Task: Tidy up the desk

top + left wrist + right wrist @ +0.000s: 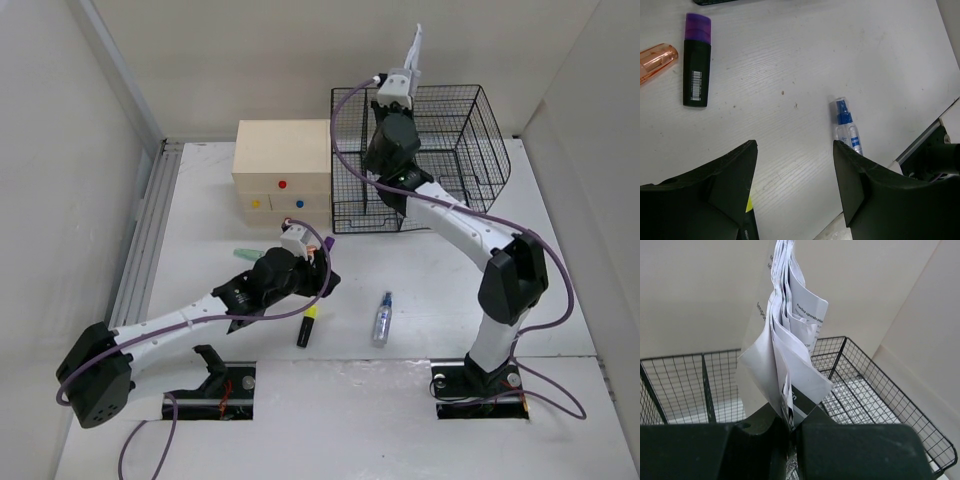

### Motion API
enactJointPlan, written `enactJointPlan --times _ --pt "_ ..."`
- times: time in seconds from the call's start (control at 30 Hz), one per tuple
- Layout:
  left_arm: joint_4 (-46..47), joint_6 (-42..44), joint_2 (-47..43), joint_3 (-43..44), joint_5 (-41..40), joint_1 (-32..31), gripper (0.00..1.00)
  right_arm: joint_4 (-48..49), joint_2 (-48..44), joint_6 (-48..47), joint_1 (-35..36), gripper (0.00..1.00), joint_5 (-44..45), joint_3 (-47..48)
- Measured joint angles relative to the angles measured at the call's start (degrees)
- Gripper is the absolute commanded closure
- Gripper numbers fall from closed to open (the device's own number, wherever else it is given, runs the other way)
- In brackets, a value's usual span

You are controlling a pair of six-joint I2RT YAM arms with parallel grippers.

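The white surface [440, 270] spreads between the walls ahead of the arm bases, its long axis running left to right. At its far edge a black wire basket [470, 150] stands just right of a beige drawer box [282, 170]. Above the basket, the right gripper [790, 427] is clamped on a sheaf of papers [790, 340] that points upward. The left gripper [795, 150] hovers low, jaws apart and empty. A spray bottle [847, 130] lies by one finger and a yellow highlighter [307, 325] by the other. A purple highlighter [696, 60] lies farther off.
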Motion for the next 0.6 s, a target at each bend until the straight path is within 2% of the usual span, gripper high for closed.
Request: enactJointPlan --times 0.23,0.6 --pt "0.0 0.0 -2.1 0.0 -0.1 0.0 0.41 0.1 0.5 1.4 1.9 1.00 0.1 -4.7" --pt "-0.1 -0.5 -5.3 -0.4 -0.3 0.0 0.41 2.8 7.0 8.1 2.5 1.00 -2.2 -7.8"
